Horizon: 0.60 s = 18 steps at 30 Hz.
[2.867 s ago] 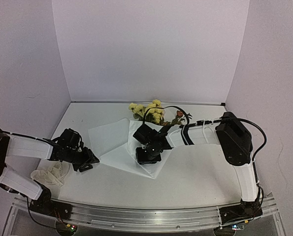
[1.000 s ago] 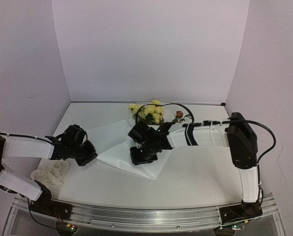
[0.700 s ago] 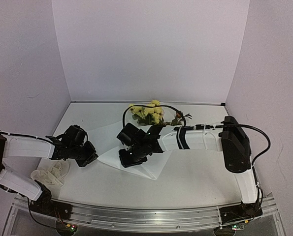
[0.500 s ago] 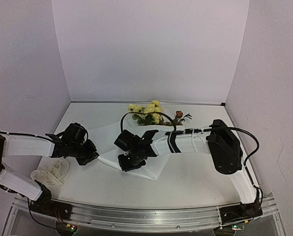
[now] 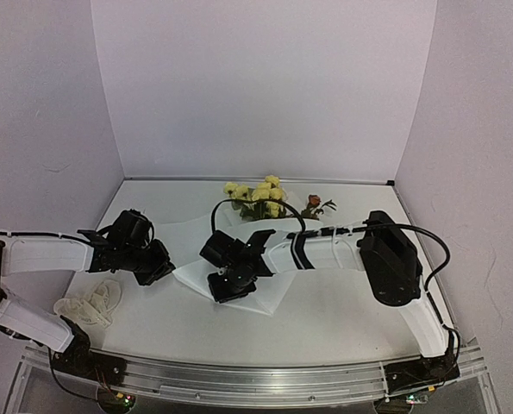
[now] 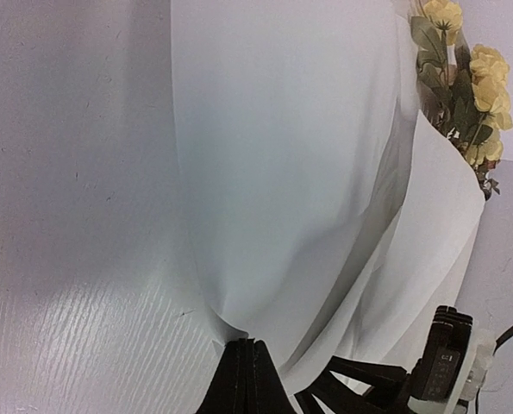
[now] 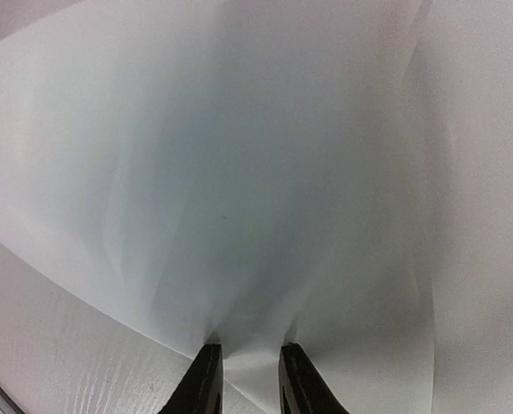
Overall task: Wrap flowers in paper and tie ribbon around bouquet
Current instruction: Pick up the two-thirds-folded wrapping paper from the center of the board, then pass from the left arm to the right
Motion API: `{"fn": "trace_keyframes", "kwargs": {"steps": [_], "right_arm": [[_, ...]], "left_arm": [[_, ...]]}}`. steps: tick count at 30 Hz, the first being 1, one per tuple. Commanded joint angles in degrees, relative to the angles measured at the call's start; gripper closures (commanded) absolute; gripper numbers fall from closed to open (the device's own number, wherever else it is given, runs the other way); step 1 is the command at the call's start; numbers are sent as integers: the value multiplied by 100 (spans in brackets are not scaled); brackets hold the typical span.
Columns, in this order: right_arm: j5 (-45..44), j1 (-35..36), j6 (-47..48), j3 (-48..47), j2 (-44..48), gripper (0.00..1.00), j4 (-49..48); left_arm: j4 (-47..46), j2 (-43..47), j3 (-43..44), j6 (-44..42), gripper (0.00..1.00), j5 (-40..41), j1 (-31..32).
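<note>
The left gripper's [image 6: 243, 345] fingers are clenched on the left edge of the paper [image 6: 282, 172]. The right gripper's [image 7: 249, 349] fingers, slightly apart, rest on its near edge. The flowers [image 5: 260, 195] poke from the sheet's far end, with 1 orange bloom [image 5: 314, 200] on their right.

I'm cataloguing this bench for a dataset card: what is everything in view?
flowers: one bunch, pale yellow plus one orange-brown bloom, far middle, stems tucked into the paper
paper: one sheet, white, folded over the stems, centre
ribbon: one, cream, bunched loose at near left
table: one, white, under everything
left gripper: one, black, shut on the paper's left edge
right gripper: one, black, resting on the paper at centre
</note>
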<state>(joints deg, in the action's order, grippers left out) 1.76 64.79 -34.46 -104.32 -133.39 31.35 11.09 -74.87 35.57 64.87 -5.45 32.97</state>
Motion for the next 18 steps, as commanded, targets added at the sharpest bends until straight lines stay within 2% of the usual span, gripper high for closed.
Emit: {"fn": "trace_keyframes", "kwargs": {"steps": [1, 8, 14, 18], "right_arm": [[-144, -9, 99, 136, 959, 73, 127], [-667, -25, 237, 1061, 1842, 68, 151], [-1181, -113, 189, 1675, 1869, 70, 154], [-1274, -187, 253, 1706, 1638, 71, 139]], "left_arm": [[105, 162, 255, -159, 100, -11, 16], [199, 140, 430, -375, 100, -60, 24], [326, 119, 626, -534, 100, -104, 67], [352, 75, 768, -640, 100, -154, 137]]}}
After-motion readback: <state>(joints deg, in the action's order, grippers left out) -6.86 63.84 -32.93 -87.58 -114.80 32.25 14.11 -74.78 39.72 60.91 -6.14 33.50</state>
